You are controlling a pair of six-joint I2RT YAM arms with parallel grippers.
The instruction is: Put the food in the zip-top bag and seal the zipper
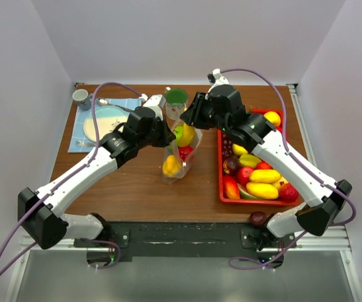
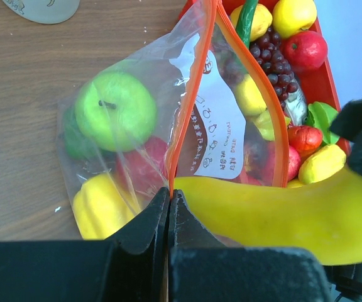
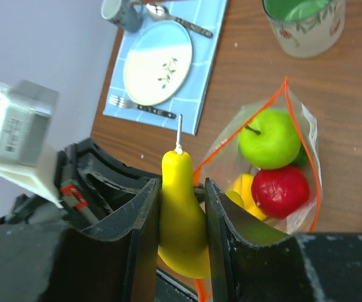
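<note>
While the left gripper (image 2: 170, 196) has its fingers pressed together on one end of the zipper (image 2: 187, 107), the step in hand appears to be feeding one more piece of food into the zip-top bag (image 2: 137, 69).

From that pinch the orange-red strip splits into two lips that run away from the left fingertips and meet again at the far end. The mouth is therefore a narrow leaf-shaped slit, with its long axis pointing straight out from those fingers. Beyond the left fingertips, inside the bag, lie a green apple (image 2: 115, 110), a red fruit (image 3: 281, 190) and a yellow pepper (image 2: 99, 204).

Further right, the right gripper (image 3: 182, 189) is clamped on a yellow fruit (image 3: 181, 214). Its long axis runs across the fingers, with the thin stem end poking up above the fingertips and the fat end hanging down toward the bag. From the left wrist, the fruit lies crosswise just beside the left fingertips, at the pinched corner where the slit is tightest.

To do this well, I judge the fruit should go toward the wider middle of the mouth, away from the left fingers. It should enter fat end first along the slit, and the right fingers should part only once most of it is past the zipper. The left pinch must hold firm, or the lip may fold shut.

More food waits in the red tray (image 1: 220, 182), off to the right of both grippers.
</note>
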